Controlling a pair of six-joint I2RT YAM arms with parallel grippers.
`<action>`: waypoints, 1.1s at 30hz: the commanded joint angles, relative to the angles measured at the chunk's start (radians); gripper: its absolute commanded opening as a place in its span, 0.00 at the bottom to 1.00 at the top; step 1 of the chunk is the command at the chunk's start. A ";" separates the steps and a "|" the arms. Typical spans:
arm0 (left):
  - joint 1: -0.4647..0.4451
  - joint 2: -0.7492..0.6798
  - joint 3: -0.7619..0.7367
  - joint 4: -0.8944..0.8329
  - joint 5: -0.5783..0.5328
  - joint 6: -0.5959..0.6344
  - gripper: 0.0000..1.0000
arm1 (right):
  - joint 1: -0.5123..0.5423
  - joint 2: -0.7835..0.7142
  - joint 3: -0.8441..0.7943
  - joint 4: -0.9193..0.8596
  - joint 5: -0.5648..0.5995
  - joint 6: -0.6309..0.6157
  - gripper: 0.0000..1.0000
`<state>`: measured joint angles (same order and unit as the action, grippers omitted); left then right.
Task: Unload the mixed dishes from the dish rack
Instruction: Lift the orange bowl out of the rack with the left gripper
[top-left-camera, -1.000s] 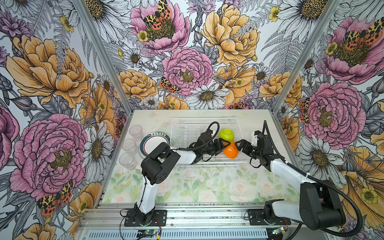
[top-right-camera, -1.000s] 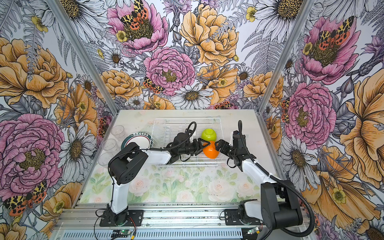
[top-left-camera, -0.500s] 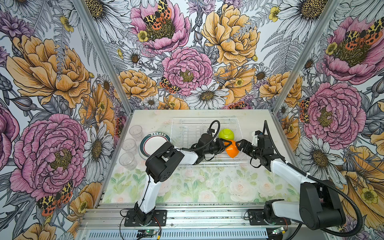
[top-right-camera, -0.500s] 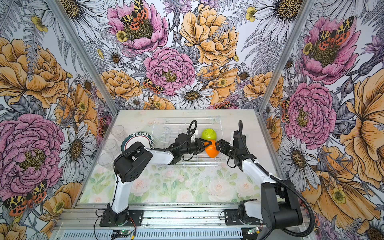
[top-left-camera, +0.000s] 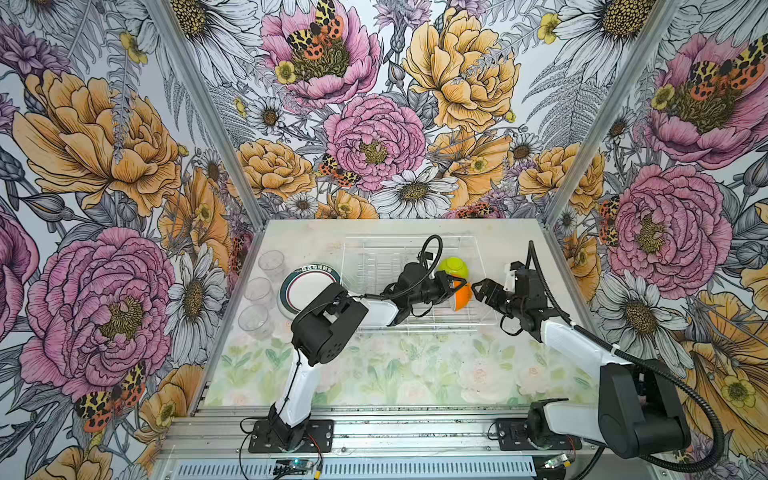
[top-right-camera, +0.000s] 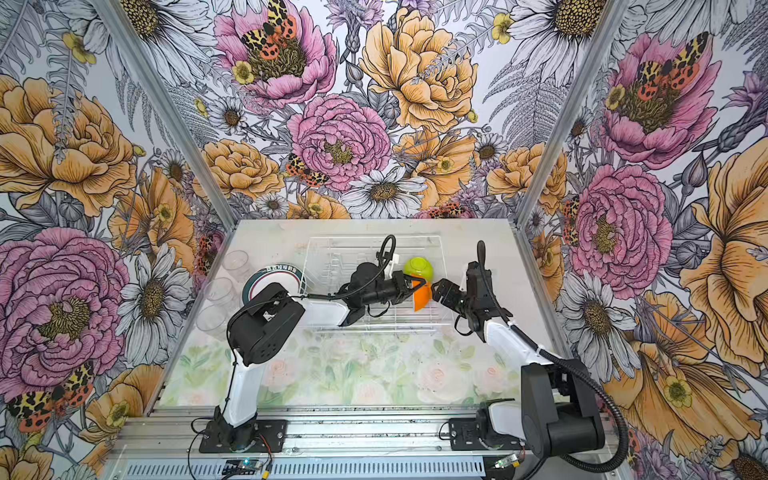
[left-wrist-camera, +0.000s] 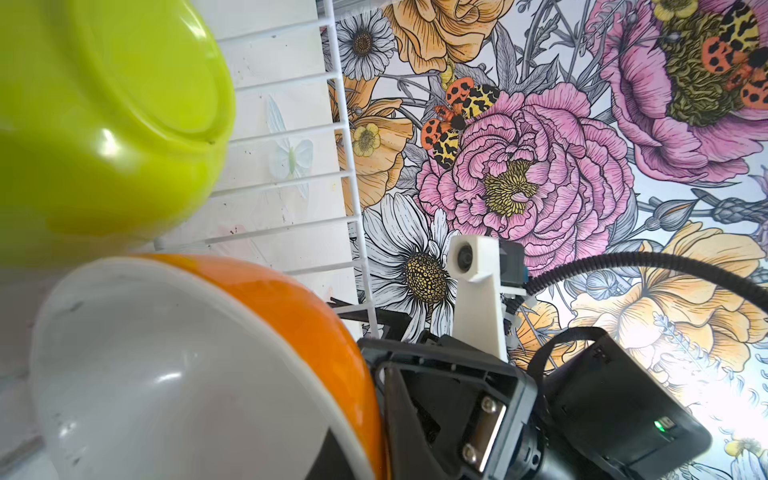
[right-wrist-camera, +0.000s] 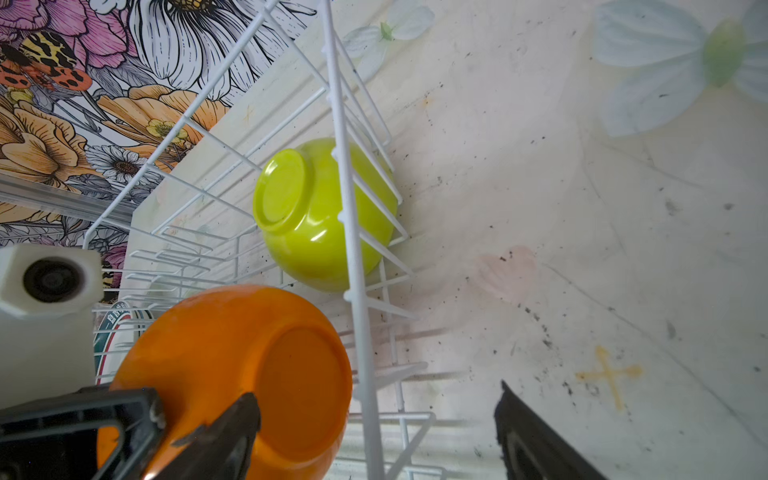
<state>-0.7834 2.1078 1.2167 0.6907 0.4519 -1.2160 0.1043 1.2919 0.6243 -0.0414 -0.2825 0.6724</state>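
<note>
One orange bowl (top-left-camera: 462, 298), rim pinched in the left gripper (top-left-camera: 451, 287); right gripper (top-left-camera: 478, 291) spread just beside.

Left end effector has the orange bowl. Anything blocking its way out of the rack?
Above the orange bowl, clamped at its rim by the left end effector, nothing visible. Sideways, yes: the dish rack's wire wall and the open right end effector stand close on its right, the lime-green bowl on its far side.

Orange bowl (right-wrist-camera: 232, 353) and lime-green bowl (right-wrist-camera: 307, 232) look glossy, smooth plastic; dish rack (right-wrist-camera: 353, 266) is white-coated wire.
</note>
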 joint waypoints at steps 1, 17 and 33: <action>-0.007 -0.042 0.043 -0.076 0.032 0.083 0.00 | -0.002 -0.008 0.014 0.014 0.006 -0.002 0.90; 0.024 -0.384 0.166 -0.734 -0.164 0.571 0.00 | -0.007 -0.007 0.012 0.013 0.020 0.000 0.90; 0.202 -0.806 0.001 -1.039 -0.377 0.693 0.00 | -0.011 -0.024 0.023 0.018 -0.004 0.006 0.90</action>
<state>-0.6125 1.3792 1.2610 -0.2924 0.1417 -0.5640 0.0982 1.2903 0.6243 -0.0414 -0.2852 0.6727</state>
